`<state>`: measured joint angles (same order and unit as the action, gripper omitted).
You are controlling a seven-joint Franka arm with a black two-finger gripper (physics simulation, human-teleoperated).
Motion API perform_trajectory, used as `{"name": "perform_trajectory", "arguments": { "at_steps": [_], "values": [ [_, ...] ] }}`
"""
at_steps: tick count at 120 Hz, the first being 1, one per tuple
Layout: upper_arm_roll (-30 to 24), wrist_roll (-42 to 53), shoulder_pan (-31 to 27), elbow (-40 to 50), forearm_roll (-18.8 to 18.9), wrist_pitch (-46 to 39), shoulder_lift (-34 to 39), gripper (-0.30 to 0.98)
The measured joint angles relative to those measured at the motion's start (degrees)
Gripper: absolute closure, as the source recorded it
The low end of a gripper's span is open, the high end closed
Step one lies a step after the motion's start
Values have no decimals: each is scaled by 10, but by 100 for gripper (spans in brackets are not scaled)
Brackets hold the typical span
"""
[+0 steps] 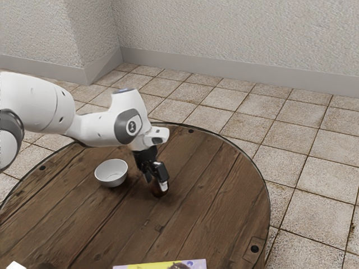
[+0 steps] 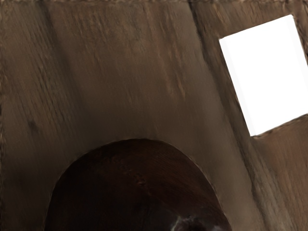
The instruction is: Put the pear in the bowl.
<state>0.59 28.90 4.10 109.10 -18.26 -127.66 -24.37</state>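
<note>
gripper [image 1: 156,185] at the dark pear [image 2: 137,187], bowl [image 1: 112,180] nearby

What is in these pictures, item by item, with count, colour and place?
Pear: 1, dark brown, at the gripper
Bowl: 1, whitish, on table
Printed item: 1, yellow and purple, exterior view's lower edge
White block: 1, white, exterior view's lower-left corner
White shape: 1, white, in wrist view; perhaps that block
Table: 1, brown, beneath bowl
Floor: 1, beige tiles, around table
Walls: several, grey, behind
Arm: 1, white, from exterior view's left
Gripper: 1, black, arm's end
</note>
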Motion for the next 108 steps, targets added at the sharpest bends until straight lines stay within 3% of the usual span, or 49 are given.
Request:
{"name": "perform_trajectory", "arguments": {
  "at_steps": [52, 79, 108],
  "values": [
    [0, -32, -6, -32, -1, -34, -47, 0],
    [0, -44, -9, -32, 3, -40, -49, 21],
    [1, -58, -13, -31, 12, -34, -27, 34]
  ]
}}
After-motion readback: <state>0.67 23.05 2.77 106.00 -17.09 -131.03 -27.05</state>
